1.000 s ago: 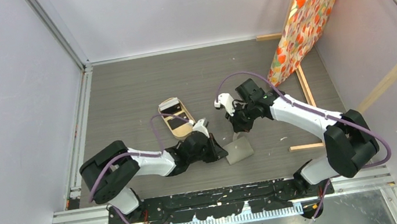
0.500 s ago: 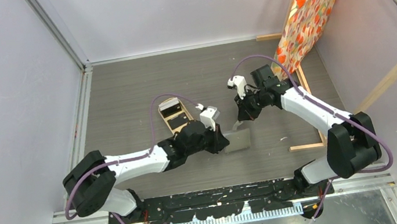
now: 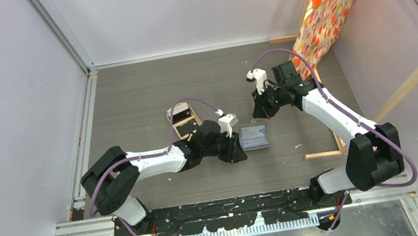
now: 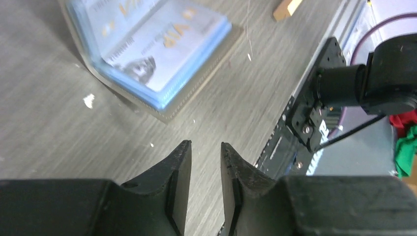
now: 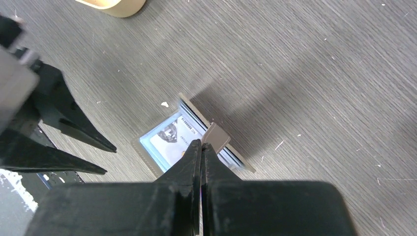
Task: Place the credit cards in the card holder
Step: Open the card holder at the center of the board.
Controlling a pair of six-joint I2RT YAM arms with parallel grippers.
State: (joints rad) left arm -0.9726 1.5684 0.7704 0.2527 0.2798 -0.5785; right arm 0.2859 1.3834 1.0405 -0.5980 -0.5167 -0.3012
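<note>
The card holder (image 3: 255, 137) lies open on the table, its pale blue sleeve facing up with a printed pale card (image 5: 172, 138) inside. My right gripper (image 3: 258, 115) hangs over its far edge. In the right wrist view the jaws (image 5: 201, 144) are pressed shut at the grey-brown snap tab (image 5: 217, 133), pinching its corner. My left gripper (image 3: 241, 150) is just left of the holder, low over the table. Its jaws (image 4: 205, 145) stand slightly open with only bare table between them, and the holder (image 4: 157, 44) is ahead of them. Black credit cards (image 3: 181, 117) lie in the tan tray.
The tan oval tray (image 3: 191, 128) sits left of the holder, partly behind the left arm's cable; its rim (image 5: 115, 6) shows in the right wrist view. An orange patterned bag (image 3: 327, 9) hangs on a wooden frame (image 3: 323, 154) at the right. The arms' base rail (image 3: 231, 204) runs along the near edge.
The card holder has shifted away from the near edge and to the right and now lies half open. My left jaws have parted and let go of it. My right gripper moved back and right.
</note>
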